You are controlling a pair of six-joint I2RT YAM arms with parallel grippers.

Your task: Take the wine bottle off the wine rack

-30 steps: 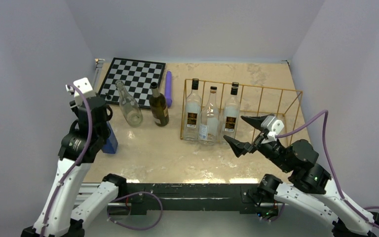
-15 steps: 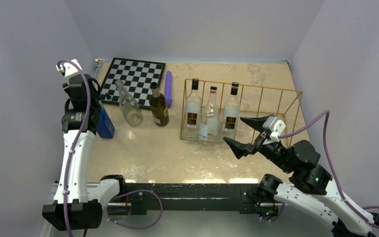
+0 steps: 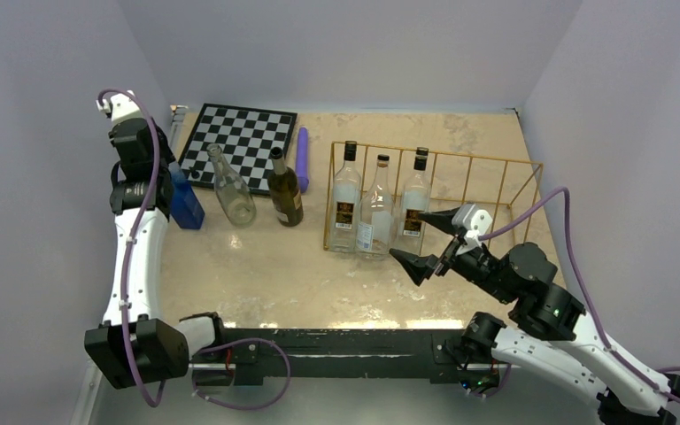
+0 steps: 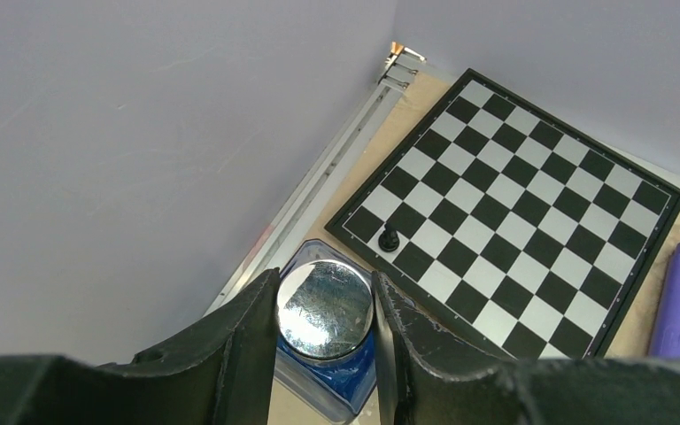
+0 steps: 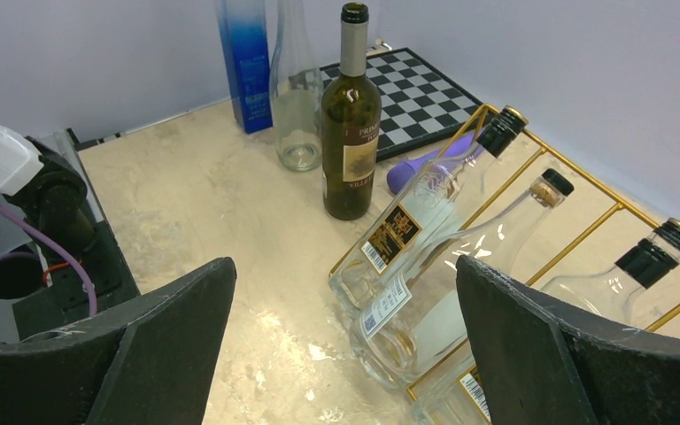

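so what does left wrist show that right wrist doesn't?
Left wrist only: a black pawn on the chessboard, and the left gripper closed on the blue bottle at its silver cap.
Right wrist only: the wine rack holding three clear bottles, the dark wine bottle and an empty clear bottle standing outside it, and the right gripper, open.
Both: chessboard, blue bottle, purple cylinder.

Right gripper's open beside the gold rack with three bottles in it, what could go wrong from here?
1. The open right gripper sits close to the wine rack; a finger might catch a thin wire bar and drag the rack.
2. The three clear bottles stand close together; bumping the right bottle may knock the middle bottle over.
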